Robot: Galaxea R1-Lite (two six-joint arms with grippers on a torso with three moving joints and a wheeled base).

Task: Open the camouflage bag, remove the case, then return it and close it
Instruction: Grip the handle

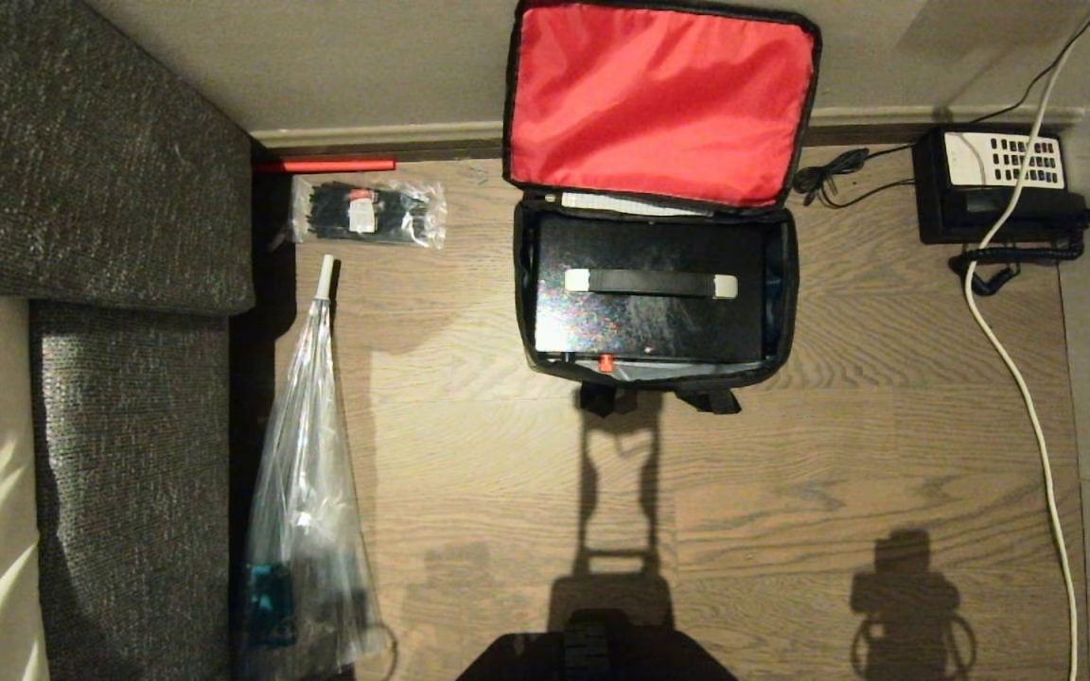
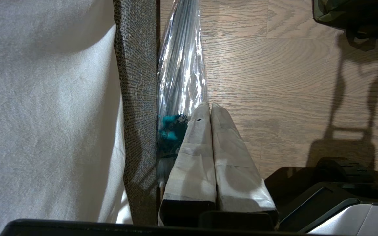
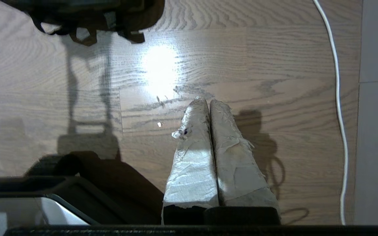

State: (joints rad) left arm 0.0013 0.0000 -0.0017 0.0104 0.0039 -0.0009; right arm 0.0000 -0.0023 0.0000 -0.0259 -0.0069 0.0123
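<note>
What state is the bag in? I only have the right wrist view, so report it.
Observer: The camouflage bag is open, its lid flipped back with the red lining showing.
Operator: Report the case.
Observer: The case lies inside the bag, with its handle on top.
Operator: Now give me the left pincer.
Observer: The left pincer is shut and empty, next to a clear plastic bag.
</note>
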